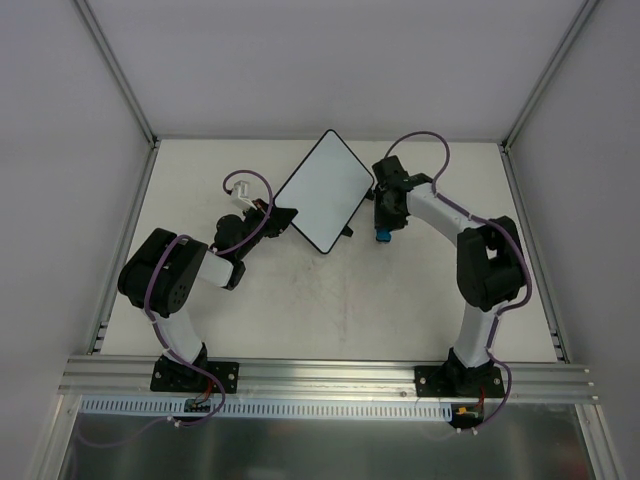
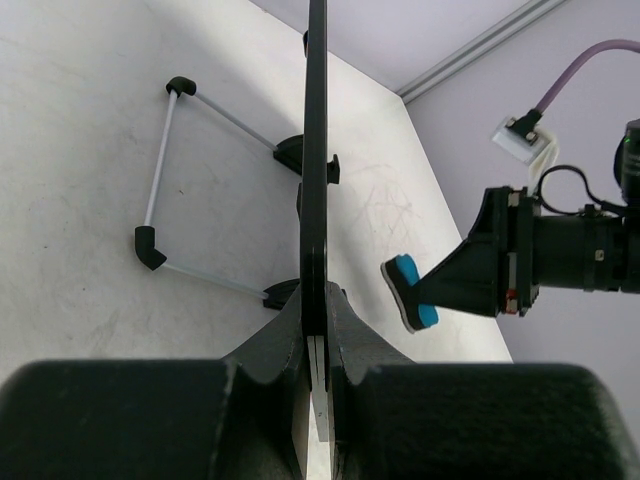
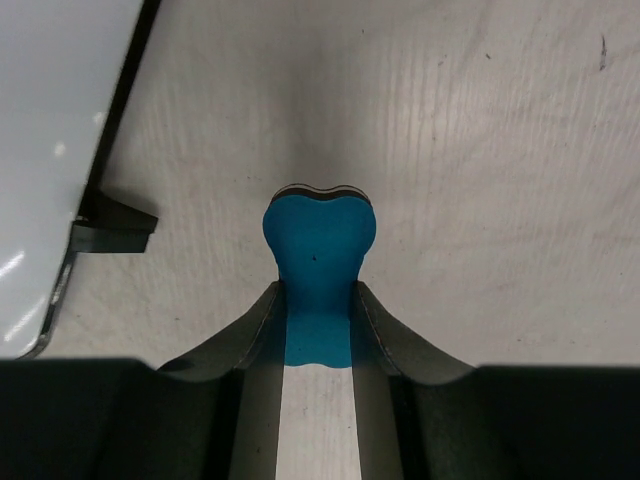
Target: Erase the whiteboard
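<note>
The whiteboard is a white board with a thin black rim, and its face shows no marks in the top view. My left gripper is shut on its lower left edge. In the left wrist view the board is edge-on between my shut fingers. My right gripper is just right of the board, shut on the blue eraser. The right wrist view shows the eraser clamped at the fingertips above the table. The board's edge and a black tab are at the left.
A wire stand with black corners sticks out from the board's back side. The right gripper with the eraser is close to the board's other side. Grey walls and metal posts enclose the white table.
</note>
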